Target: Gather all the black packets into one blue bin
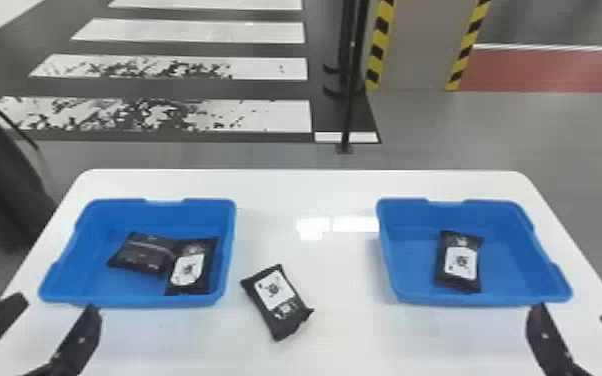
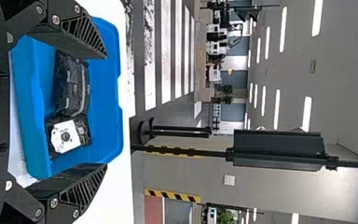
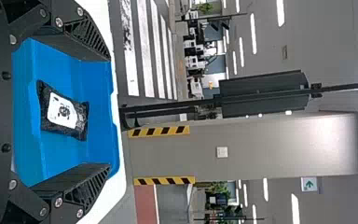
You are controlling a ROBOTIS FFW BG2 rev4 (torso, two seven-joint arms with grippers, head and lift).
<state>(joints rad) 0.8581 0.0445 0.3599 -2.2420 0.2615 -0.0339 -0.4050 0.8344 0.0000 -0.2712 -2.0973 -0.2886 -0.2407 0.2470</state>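
Presently, my left end effector [image 1: 58, 306] and right end effector [image 1: 573, 312] stand open, empty. A loose packet [image 1: 274, 300] lies on the bench [image 1: 345, 325], between left bin [image 1: 135, 301] (two packets [image 1: 140, 254]) and right bin [image 1: 495, 300] (one packet [image 1: 459, 262]). I judge it light, pliable, slick: pinch lightly across its width.

Left gripper [image 1: 59, 303]: fingers spread — one left, one right
Blue bin [image 2: 109, 109]: on the white table [image 2: 122, 198]
Left black packet [image 2: 70, 88]: in the bin, touching the other
Right black packet [image 2: 67, 136]: white label up
Crosswalk stripes [image 2: 165, 51]: far left
Grey pillar [image 2: 270, 189]: far right
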